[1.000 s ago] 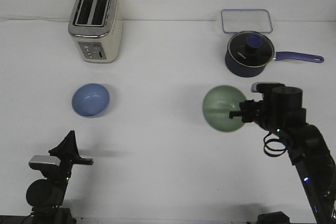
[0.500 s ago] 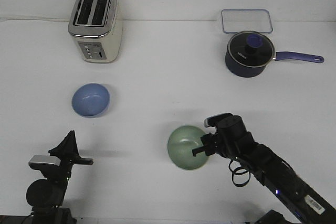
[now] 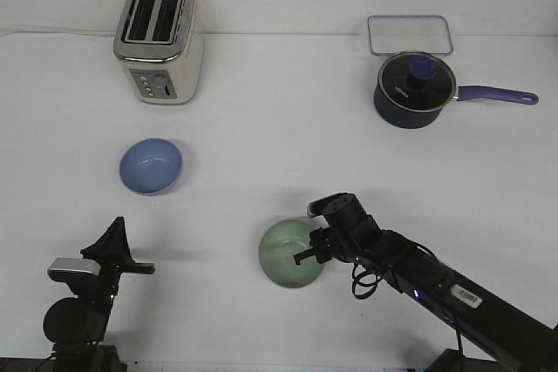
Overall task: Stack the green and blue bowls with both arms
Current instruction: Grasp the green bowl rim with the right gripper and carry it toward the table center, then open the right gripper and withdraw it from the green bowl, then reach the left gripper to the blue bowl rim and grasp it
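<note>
White table [image 3: 261, 93] — right arm [image 3: 418, 280] outstretched (low), fingers [image 3: 307, 254] clamped on green bowl [image 3: 288, 254].

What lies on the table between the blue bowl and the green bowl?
Nothing: in the front view, the stretch of white table between the blue bowl and the green bowl is bare.

Right arm [image 3: 418, 280] swung from mid-right of the table toward the near centre, right gripper [image 3: 316, 248] carrying the green bowl [image 3: 290, 253] along clamped at its rim, bowl now lower and further left, arm stretched out flatter.
</note>
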`<action>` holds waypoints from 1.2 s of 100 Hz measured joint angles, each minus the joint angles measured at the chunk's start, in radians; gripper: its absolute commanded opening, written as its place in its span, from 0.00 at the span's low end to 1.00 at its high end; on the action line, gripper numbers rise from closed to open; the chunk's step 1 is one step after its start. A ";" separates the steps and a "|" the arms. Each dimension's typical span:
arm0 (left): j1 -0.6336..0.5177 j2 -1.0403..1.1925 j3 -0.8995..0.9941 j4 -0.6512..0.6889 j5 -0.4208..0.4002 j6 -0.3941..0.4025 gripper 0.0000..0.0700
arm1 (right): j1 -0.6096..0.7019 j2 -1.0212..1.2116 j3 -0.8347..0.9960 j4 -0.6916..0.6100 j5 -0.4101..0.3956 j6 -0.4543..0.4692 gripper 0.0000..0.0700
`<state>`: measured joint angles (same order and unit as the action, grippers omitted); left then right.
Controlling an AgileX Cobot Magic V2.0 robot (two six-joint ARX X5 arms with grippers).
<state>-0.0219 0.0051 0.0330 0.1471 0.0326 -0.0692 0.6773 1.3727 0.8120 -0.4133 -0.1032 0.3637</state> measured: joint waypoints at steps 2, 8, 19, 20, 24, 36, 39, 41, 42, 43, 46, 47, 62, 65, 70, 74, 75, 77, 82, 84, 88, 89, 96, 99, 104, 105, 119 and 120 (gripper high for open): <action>0.000 0.000 0.000 0.000 0.000 0.000 0.02 | 0.000 0.001 0.000 0.002 0.000 0.000 0.12; 0.000 0.000 0.000 0.000 0.000 0.000 0.02 | 0.002 0.006 0.000 0.007 0.002 -0.001 0.31; 0.000 0.000 0.000 0.001 0.000 -0.001 0.02 | 0.002 0.013 0.000 0.007 0.000 -0.001 0.43; 0.000 0.000 0.000 0.001 0.000 -0.002 0.02 | 0.002 0.013 0.000 0.008 0.000 -0.001 0.43; 0.000 0.000 0.000 0.001 0.000 -0.012 0.02 | 0.002 0.010 0.000 0.007 -0.001 -0.001 0.43; 0.000 0.000 0.000 0.001 0.000 -0.076 0.02 | -0.006 -0.034 0.000 0.007 -0.001 -0.003 0.43; 0.000 0.000 0.000 0.001 0.000 -0.107 0.02 | -0.011 -0.057 0.000 0.008 -0.001 -0.006 0.43; 0.000 0.000 0.001 0.001 0.000 -0.121 0.02 | -0.013 -0.075 0.000 0.008 -0.001 -0.008 0.43; 0.000 0.000 0.001 0.000 0.000 -0.131 0.02 | -0.014 -0.084 0.000 0.008 -0.001 -0.009 0.43; 0.000 0.000 0.001 0.000 0.000 -0.141 0.02 | -0.015 -0.093 0.000 0.009 0.000 -0.010 0.43; 0.000 0.000 0.001 0.000 0.000 -0.172 0.02 | -0.019 -0.122 0.000 0.012 0.000 -0.014 0.43; 0.000 0.000 0.001 -0.001 0.000 -0.184 0.02 | -0.020 -0.132 0.000 0.013 0.001 -0.015 0.43; 0.000 0.000 0.022 -0.074 0.000 -0.341 0.02 | -0.039 -0.286 0.000 0.023 0.048 -0.041 0.43; 0.000 0.001 0.036 -0.105 0.000 -0.360 0.02 | -0.042 -0.317 0.000 0.022 0.069 -0.050 0.43; 0.000 0.006 0.073 -0.161 0.000 -0.383 0.02 | -0.043 -0.371 0.000 0.021 0.115 -0.066 0.43; 0.000 0.014 0.102 -0.192 -0.002 -0.391 0.02 | -0.043 -0.415 0.000 0.019 0.154 -0.081 0.42; 0.000 0.018 0.111 -0.198 -0.002 -0.394 0.02 | -0.043 -0.425 0.000 0.019 0.162 -0.084 0.42; 0.000 0.025 0.128 -0.211 -0.004 -0.395 0.02 | -0.043 -0.447 0.000 0.019 0.180 -0.092 0.42; 0.000 0.051 0.174 -0.241 -0.005 -0.399 0.02 | -0.043 -0.500 -0.008 0.026 0.214 -0.103 0.42; 0.000 0.064 0.192 -0.250 -0.005 -0.401 0.02 | -0.043 -0.521 -0.015 0.032 0.227 -0.106 0.42; 0.000 0.100 0.232 -0.271 -0.005 -0.401 0.02 | -0.043 -0.563 -0.036 0.038 0.246 -0.112 0.42; 0.000 0.111 0.242 -0.275 -0.005 -0.401 0.02 | -0.043 -0.573 -0.043 0.038 0.253 -0.114 0.42; 0.000 0.210 0.325 -0.309 -0.006 -0.385 0.02 | -0.043 -0.639 -0.101 0.036 0.270 -0.122 0.42; 0.000 0.249 0.356 -0.323 -0.008 -0.374 0.02 | -0.043 -0.663 -0.128 0.032 0.275 -0.125 0.42; 0.002 0.336 0.422 -0.354 -0.009 -0.346 0.02 | -0.043 -0.698 -0.171 0.030 0.278 -0.127 0.42; 0.002 0.355 0.436 -0.360 -0.010 -0.339 0.02 | -0.043 -0.704 -0.180 0.029 0.278 -0.127 0.42; 0.011 0.631 0.624 -0.447 -0.023 -0.251 0.16 | -0.043 -0.763 -0.264 0.022 0.278 -0.123 0.42; 0.012 0.650 0.636 -0.452 -0.023 -0.245 0.20 | -0.043 -0.765 -0.267 0.023 0.278 -0.122 0.42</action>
<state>-0.0101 0.6552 0.6693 -0.3046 0.0093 -0.3145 0.6342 0.6079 0.5446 -0.3908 0.1753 0.2420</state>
